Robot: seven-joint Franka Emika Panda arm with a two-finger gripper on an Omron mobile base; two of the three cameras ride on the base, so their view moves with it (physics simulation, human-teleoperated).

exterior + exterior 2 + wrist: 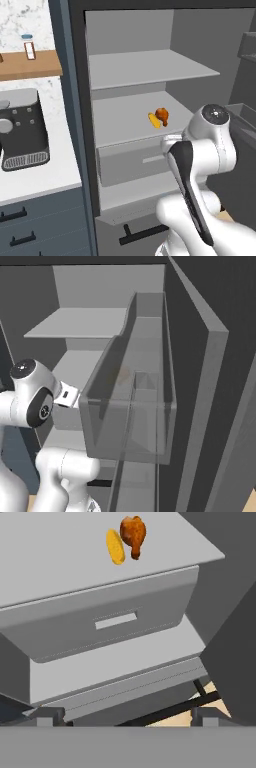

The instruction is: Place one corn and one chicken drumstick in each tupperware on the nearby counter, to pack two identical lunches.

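Standing open in the left base view, the fridge point(150, 75) shows grey shelves and a crisper drawer point(135, 162) low down. On the middle shelf point(135, 117), just above that drawer, a bright yellow corn point(154, 120) lies touching or just beside a chicken drumstick point(162, 115), the drumstick on its right. Left of the fridge runs the white counter point(45, 175) over dark blue-grey drawers, bearing a black coffee machine point(22, 130); a wooden wall shelf point(30, 65) above it carries a small shaker point(29, 49). The white arm rises in front of the drawer.

Seen from the right base view, a translucent door bin point(130, 411) hangs close to the camera, right of the fridge shelves point(75, 323).

Looking from the hand view, the corn point(115, 546) and the drumstick point(133, 534) lie side by side on the shelf above the drawer point(115, 619), the drumstick's bone end pointing toward the drawer. The gripper point(128, 717) hangs in front of the drawer, its jaws spread as wide as they go, holding nothing and touching nothing.
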